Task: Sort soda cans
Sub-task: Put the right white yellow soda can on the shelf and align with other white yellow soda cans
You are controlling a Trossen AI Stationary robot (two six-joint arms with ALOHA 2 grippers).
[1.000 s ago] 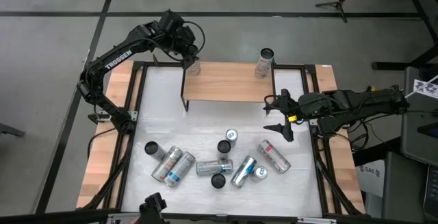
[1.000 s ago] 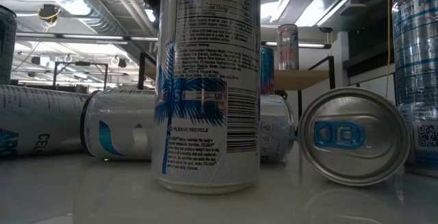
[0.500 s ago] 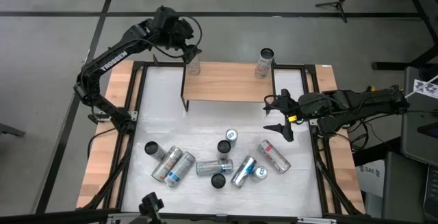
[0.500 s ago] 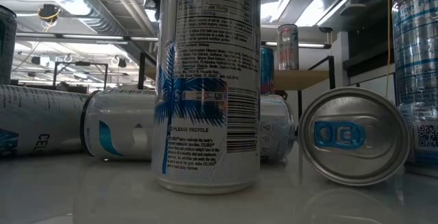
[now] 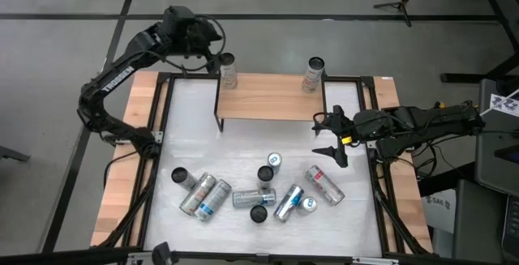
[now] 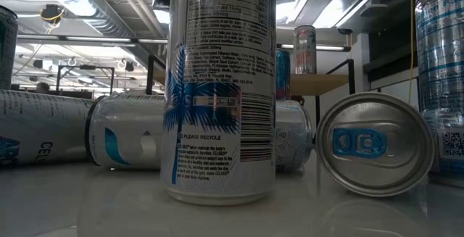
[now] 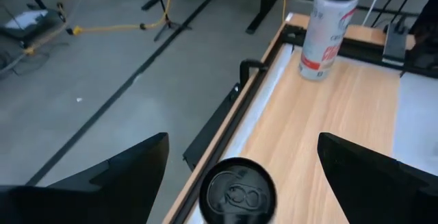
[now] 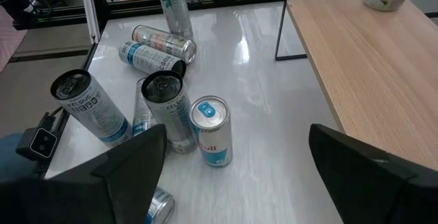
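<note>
— Firstly, largest item?
— White table (image 5: 243,147), wooden borders at its sides, a raised wooden shelf (image 5: 272,103) across its far edge.

— Arms?
— Left arm reaches to the shelf's far left corner; left gripper (image 5: 212,64) hangs above and just beside an upright dark-topped can (image 5: 229,70), fingers spread wide, holding nothing. Right arm comes in from the table's right edge; right gripper (image 5: 331,138) hovers over bare table near the shelf's right leg, fingers spread wide, empty.

— Soda cans?
— Two upright on the shelf: the dark-topped one at the far left corner, a red-marked can (image 5: 313,74) toward the far right. The rest form a cluster (image 5: 258,192) on the near half of the table, some upright, some lying on their sides, several touching. One lying can with red marks (image 5: 324,185) sits at the cluster's right end.

— Low view?
— One upright blue-labelled can (image 6: 221,92) fills the foreground.
</note>
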